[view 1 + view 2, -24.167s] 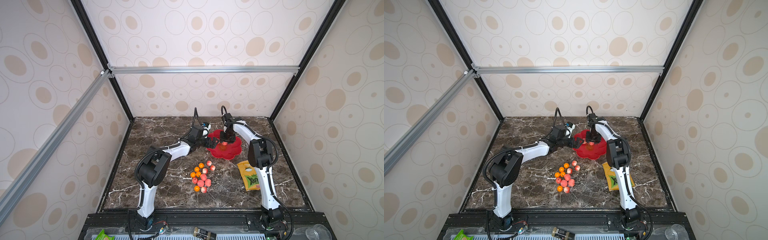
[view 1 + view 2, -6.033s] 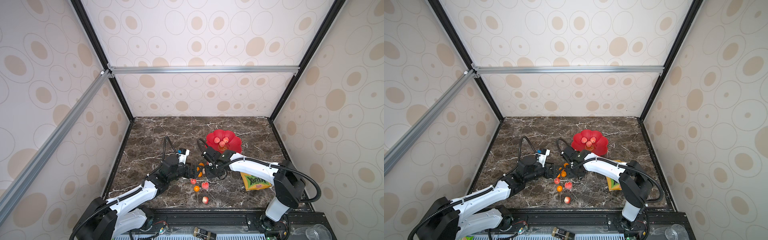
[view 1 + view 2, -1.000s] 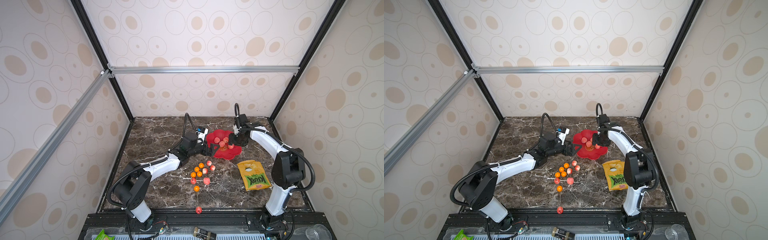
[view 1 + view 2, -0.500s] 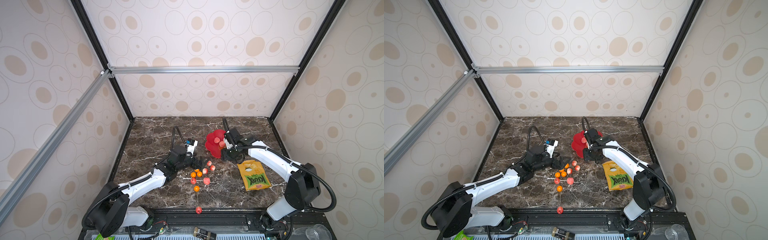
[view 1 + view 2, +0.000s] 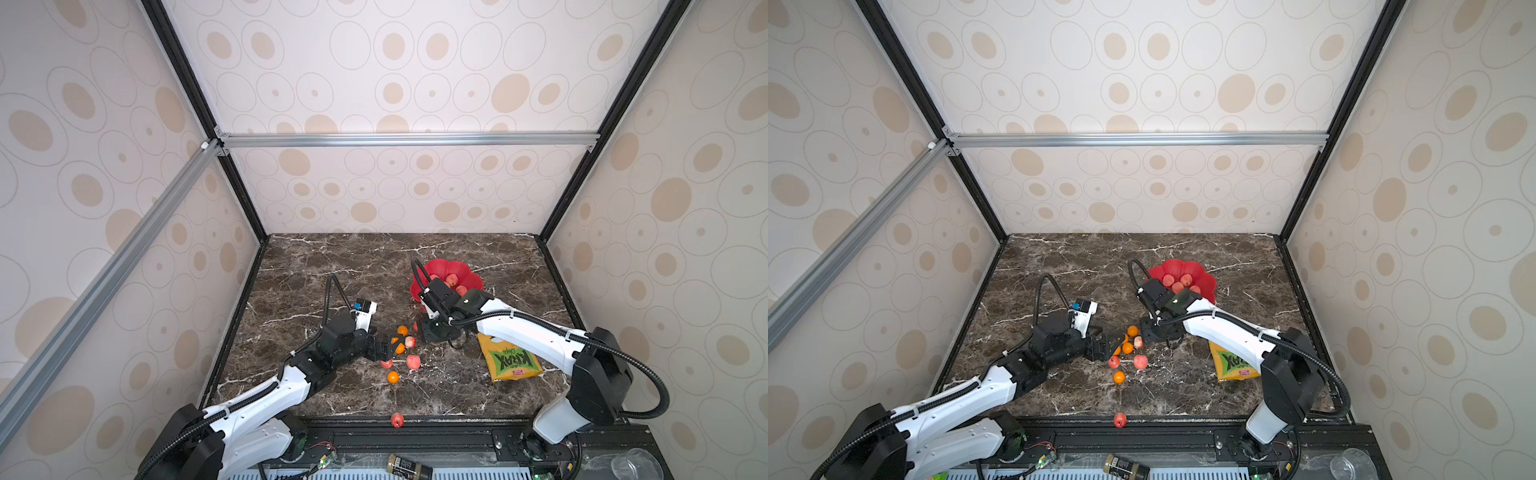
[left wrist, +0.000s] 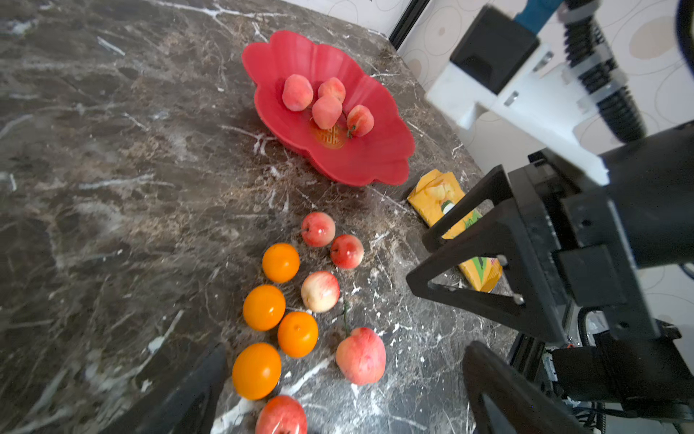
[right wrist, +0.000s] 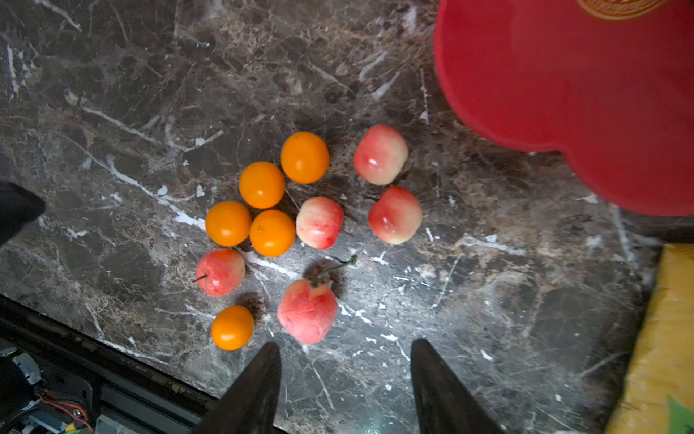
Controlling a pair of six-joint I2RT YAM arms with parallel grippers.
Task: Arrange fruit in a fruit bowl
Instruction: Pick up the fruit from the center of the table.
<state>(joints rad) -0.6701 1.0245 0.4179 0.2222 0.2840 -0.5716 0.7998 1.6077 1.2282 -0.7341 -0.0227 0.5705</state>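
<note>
Jaws empty on both arms, loose fruit (image 7: 272, 233) clustered beneath them.
My left jaws stand spread wide, low beside the orange ones (image 6: 256, 370) on the tabletop (image 6: 112, 188); my right jaws hang half open over the pink ones (image 7: 307, 312), holding nothing. Four pink fruits (image 6: 326, 111) sit in the fruit bowl (image 6: 375, 165), just beyond the cluster, and one stray fruit (image 5: 397, 419) lies off the tabletop's front edge. They look light, hard and glossy to me, so I expect them to roll or squirt free. I'd pinch one from above across its widest middle, clear of any stem.
</note>
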